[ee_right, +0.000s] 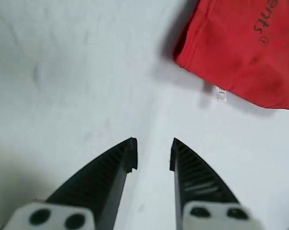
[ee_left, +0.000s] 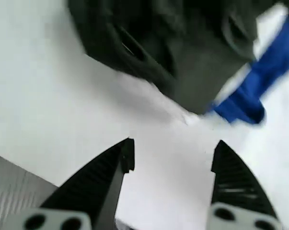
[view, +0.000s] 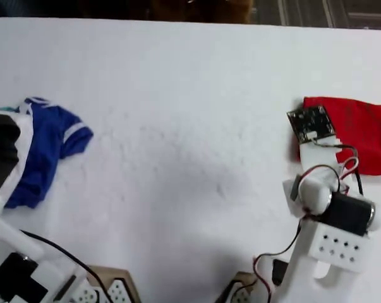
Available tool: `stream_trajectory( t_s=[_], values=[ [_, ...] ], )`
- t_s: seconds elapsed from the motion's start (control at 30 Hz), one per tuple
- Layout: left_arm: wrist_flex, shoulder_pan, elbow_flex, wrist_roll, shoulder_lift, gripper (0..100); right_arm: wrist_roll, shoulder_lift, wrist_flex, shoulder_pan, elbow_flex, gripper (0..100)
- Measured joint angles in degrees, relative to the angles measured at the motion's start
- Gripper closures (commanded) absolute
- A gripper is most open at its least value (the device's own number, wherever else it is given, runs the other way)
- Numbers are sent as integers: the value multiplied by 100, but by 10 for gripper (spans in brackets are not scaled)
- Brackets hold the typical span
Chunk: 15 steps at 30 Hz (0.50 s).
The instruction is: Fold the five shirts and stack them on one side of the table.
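A pile of shirts lies at the table's left edge: a blue shirt (view: 48, 148) with white trim, a white one (view: 23, 145) over it and a black one (view: 2, 154) on top. In the left wrist view the black shirt (ee_left: 173, 43) and the blue shirt (ee_left: 252, 88) lie just ahead of my left gripper (ee_left: 174, 155), which is open wide over bare table. A folded red shirt (view: 361, 136) lies at the right edge. My right gripper (ee_right: 153, 151) hovers beside the red shirt (ee_right: 245, 48), slightly open, holding nothing.
The right arm (view: 326, 202) stands at the near right, its wrist board over the red shirt's near-left corner. The left arm's base (view: 19, 271) sits at the near left corner. The white table (view: 190, 113) stretches bare between the two shirt spots.
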<state>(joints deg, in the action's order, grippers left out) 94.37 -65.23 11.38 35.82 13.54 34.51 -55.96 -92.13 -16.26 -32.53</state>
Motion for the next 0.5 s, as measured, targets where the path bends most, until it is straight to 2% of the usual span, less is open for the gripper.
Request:
stream_trajectory(
  t_s=[0.23,0.5],
  values=[
    [-1081,9,-158,-229,-290,714,0,-352,0,-9,0,876],
    [-1899,114,88,-642,-2400,714,0,-352,0,-9,0,878]
  ],
)
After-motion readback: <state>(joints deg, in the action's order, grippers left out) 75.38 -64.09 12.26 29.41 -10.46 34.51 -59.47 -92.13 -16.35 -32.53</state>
